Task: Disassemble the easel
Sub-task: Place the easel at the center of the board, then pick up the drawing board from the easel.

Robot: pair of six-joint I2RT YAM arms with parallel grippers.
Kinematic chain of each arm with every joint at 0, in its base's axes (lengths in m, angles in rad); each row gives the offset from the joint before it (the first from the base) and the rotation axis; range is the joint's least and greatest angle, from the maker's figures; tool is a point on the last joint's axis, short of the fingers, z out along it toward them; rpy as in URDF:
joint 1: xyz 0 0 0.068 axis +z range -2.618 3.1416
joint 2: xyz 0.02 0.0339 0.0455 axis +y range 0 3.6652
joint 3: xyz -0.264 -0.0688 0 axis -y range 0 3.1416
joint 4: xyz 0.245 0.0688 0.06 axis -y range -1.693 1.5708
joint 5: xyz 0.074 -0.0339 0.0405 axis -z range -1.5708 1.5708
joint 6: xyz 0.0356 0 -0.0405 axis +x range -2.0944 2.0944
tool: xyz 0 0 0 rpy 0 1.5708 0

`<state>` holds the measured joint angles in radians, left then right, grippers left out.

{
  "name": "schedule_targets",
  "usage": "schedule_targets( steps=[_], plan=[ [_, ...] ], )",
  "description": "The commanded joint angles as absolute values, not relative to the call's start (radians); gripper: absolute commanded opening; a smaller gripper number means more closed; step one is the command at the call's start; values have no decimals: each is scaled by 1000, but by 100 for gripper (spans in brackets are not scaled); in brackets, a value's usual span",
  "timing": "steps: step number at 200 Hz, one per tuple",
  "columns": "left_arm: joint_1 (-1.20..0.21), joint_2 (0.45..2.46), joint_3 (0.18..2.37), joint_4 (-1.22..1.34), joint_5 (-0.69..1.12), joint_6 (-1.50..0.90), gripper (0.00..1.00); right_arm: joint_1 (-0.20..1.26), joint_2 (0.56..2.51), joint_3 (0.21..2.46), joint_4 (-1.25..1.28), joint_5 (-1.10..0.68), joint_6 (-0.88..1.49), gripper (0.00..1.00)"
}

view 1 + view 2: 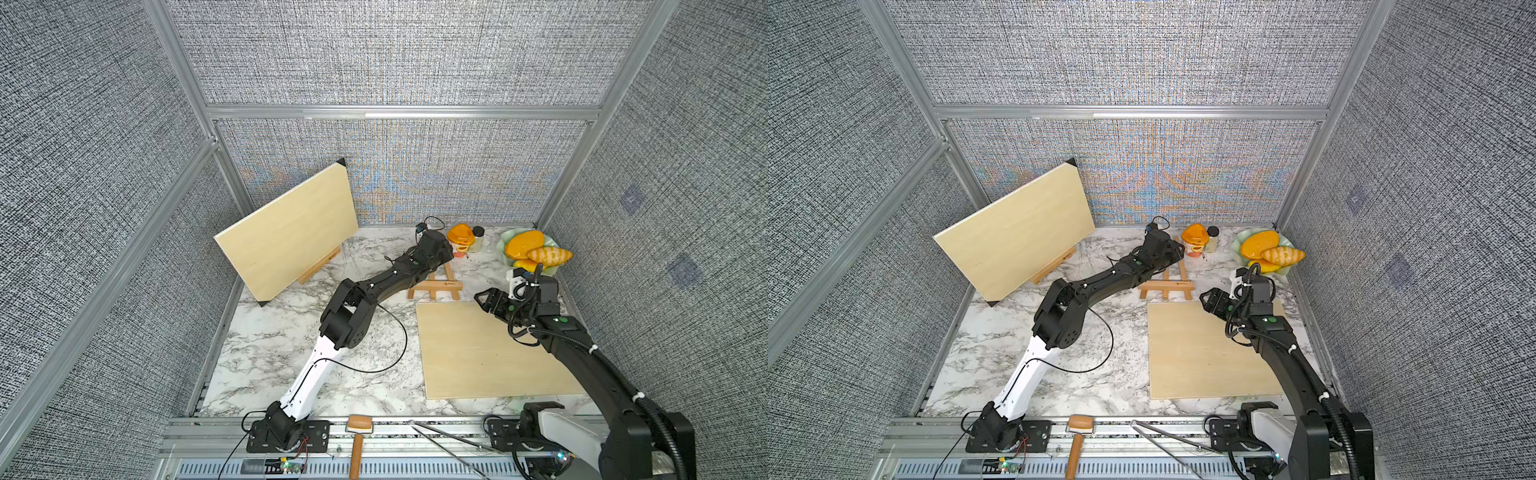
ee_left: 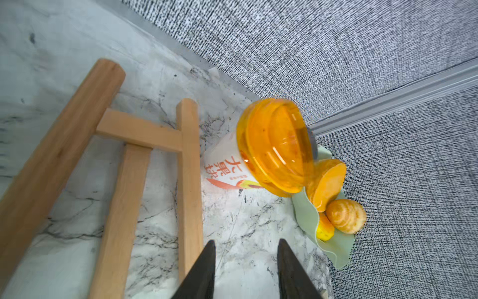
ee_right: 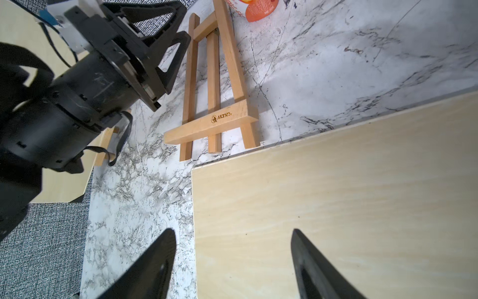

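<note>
Left pincer (image 1: pixel 446 251) is hovering over the apex end of the small light-wood A-frame easel (image 1: pixel 434 286). In both top views the frame is lying flat on the white marbled surface (image 1: pixel 291 340), just beside the far edge of the flat square plywood panel (image 1: pixel 478 357). Right pincer (image 1: pixel 480 302) is hanging over that edge.

Left wrist: jaws are standing moderately apart, nothing between them, tips just beside the easel (image 2: pixel 190 181).

Right wrist: jaws are gaping wide above the panel, gripping nothing.

Judging this easel done: panel off, frame down. Likely next: the large cream board (image 1: pixel 286 228) is still sitting on the second wooden easel (image 1: pixel 320 266) back-left, calling for a steady lift off its ledge.
</note>
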<state>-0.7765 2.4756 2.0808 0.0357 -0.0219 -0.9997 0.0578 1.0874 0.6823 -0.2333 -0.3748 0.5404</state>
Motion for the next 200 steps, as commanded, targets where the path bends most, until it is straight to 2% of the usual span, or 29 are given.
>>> schedule_targets(
  steps=[1,62,121,135,169,200],
  plan=[
    [-775,2417,2070,55,0,-900,40,58,1088,702,-247,-381,542,72],
    [-717,2091,1790,6,-80,-599,43,179,1108,821,-362,-219,485,70],
    [-584,1705,1571,-179,-195,-292,58,424,1250,977,-327,-72,495,69],
    [-519,1632,1577,-254,-196,-206,60,478,1305,1018,-313,-69,500,69],
    [-342,1543,1719,-446,-256,18,82,610,1442,1141,-311,-86,499,69],
    [-242,1500,1797,-505,-293,188,85,709,1571,1257,-341,-114,490,69]
  ],
)
